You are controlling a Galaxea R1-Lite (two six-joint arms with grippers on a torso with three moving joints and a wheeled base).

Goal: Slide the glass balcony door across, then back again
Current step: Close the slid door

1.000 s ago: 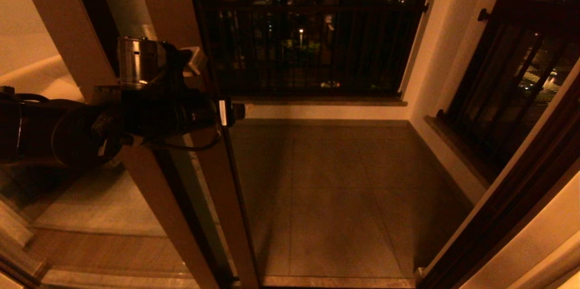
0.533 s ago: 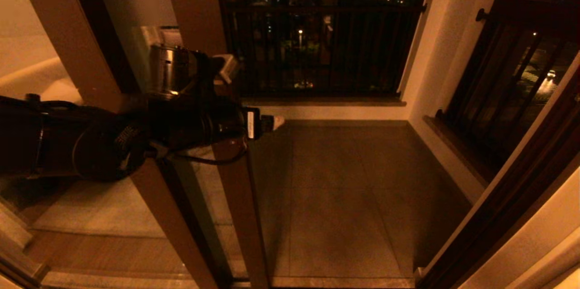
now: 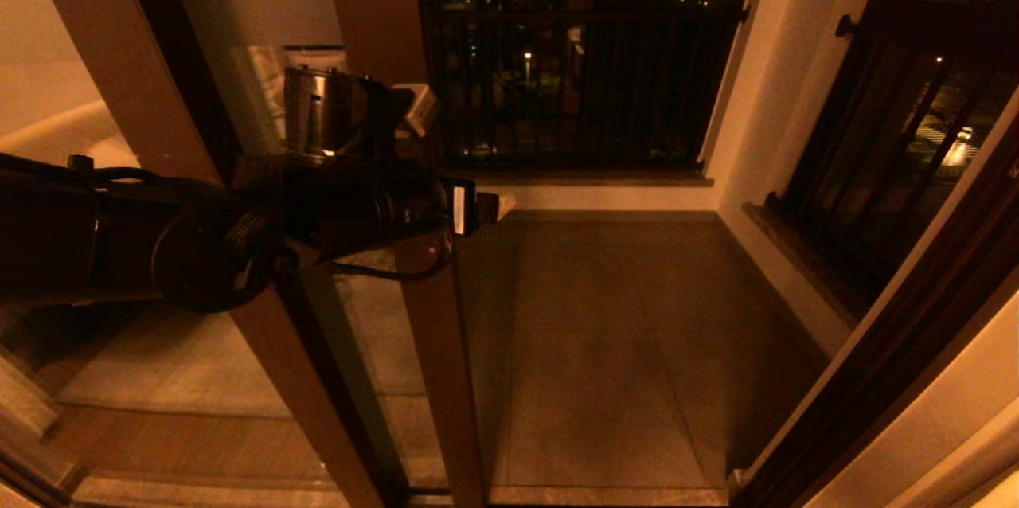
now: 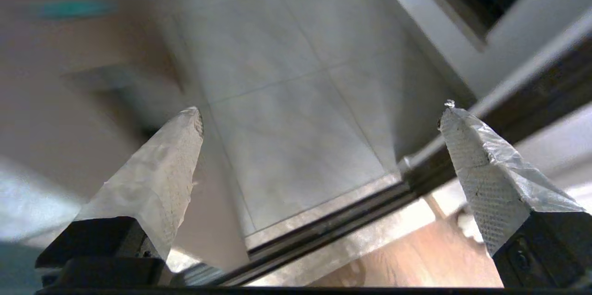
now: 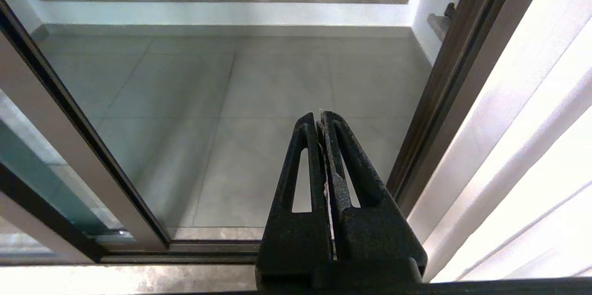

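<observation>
The glass balcony door [image 3: 434, 349] has a brown stile and a frosted band [image 3: 263, 14] near the top. It stands partly across the opening. In the right wrist view the door's stile [image 5: 78, 156] runs down to the floor track. My left gripper [image 3: 458, 158] is open at the stile's free edge, about mid-height. One taped finger [image 4: 157, 184] lies close against the blurred brown stile [image 4: 69, 101], and nothing is clamped between the fingers. My right gripper [image 5: 321, 112] is shut and empty. It is held nearly level, well above the floor, before the opening and is out of the head view.
The unmoving panel's lighter brown post [image 3: 263, 349] stands left of the door. The dark door jamb [image 3: 899, 349] bounds the opening on the right. Beyond lie the tiled balcony floor [image 3: 621, 349], a barred railing [image 3: 573, 78] and the floor track [image 5: 212, 246].
The door's stile and my left arm have moved to the right together, narrowing the opening. More of the frosted band shows now.
</observation>
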